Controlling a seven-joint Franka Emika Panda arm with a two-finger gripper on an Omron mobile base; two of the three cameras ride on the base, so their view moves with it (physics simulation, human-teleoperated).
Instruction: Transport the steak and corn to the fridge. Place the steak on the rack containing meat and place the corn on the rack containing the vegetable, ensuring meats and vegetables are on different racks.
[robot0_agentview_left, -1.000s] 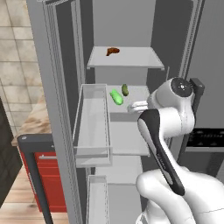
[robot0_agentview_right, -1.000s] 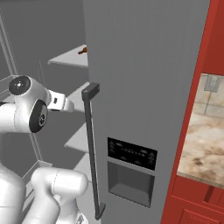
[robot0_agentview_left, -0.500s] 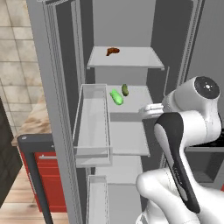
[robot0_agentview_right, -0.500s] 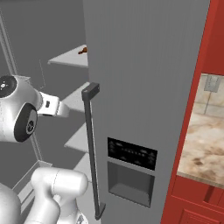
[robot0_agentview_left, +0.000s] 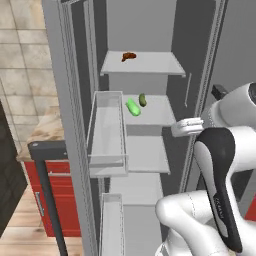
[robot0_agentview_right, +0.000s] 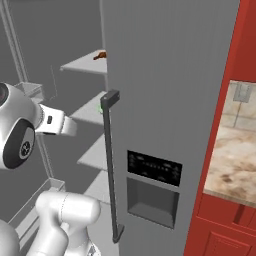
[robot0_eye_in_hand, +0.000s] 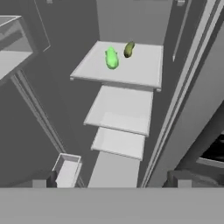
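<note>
Both items look placed, judging by how things lie. Steak (robot0_agentview_left: 128, 56) sits on the top rack (robot0_agentview_left: 150, 65) of the fridge (robot0_agentview_right: 170, 100), w/ the fridge door open; from the right base view the steak is a small reddish lump at the rack's far edge. I can't make out a separate piece of meat next to it; too small to tell whether that lump is one thing or two.

Corn (robot0_agentview_left: 133, 107) lies on the rack below (robot0_agentview_left: 157, 112), just beside the vegetable (robot0_agentview_left: 142, 100), the darker, shorter oval. Hand view shows the pair near the back of that rack: corn toward the middle, vegetable next to it, apart but close. So meat rack and veg rack are different racks, as the task asks.

Claw (robot0_eye_in_hand: 111, 181): fingertips stand wide at the bottom corners of the hand view, nothing between them, so released and empty. It hangs well clear of the racks, outside the fridge compartment, looking down and in at the corn rack and the two bare racks under it.

Left to do, by my reading: nothing on the placing side. Lower racks and door bin (robot0_agentview_left: 105, 145) carry no task items.
</note>
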